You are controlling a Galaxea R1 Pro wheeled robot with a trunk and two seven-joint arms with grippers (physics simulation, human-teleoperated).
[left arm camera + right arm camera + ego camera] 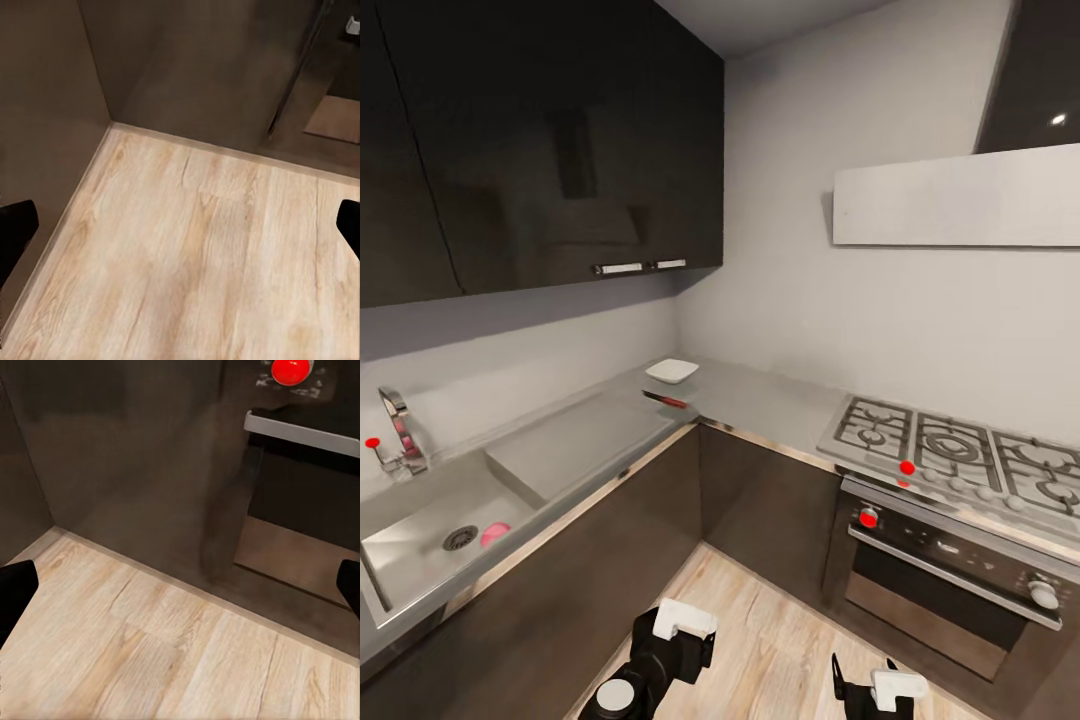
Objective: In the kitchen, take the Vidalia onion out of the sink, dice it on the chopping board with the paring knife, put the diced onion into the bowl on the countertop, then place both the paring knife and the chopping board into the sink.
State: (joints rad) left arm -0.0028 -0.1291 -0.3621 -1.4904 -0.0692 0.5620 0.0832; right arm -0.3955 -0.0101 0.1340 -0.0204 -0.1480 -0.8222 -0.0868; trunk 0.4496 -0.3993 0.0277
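The Vidalia onion (495,533), a small pink ball, lies in the steel sink (410,560) beside the drain, below the chrome tap (398,435). Farther along the countertop (760,395), near the corner, the paring knife (665,400) lies with its red handle toward the stove. The white bowl (671,371) stands just behind it. The chopping board is out of view. Both arms hang low over the wood floor, far from the worktop. My left gripper (180,232) and right gripper (180,592) are open and hold nothing, their black fingertips far apart.
A gas hob (960,450) and an oven (950,570) with red knobs fill the right side. Glossy black wall cabinets (540,140) hang above the sink run, and dark base cabinets (760,510) meet in the corner. Pale plank floor (760,640) lies in front.
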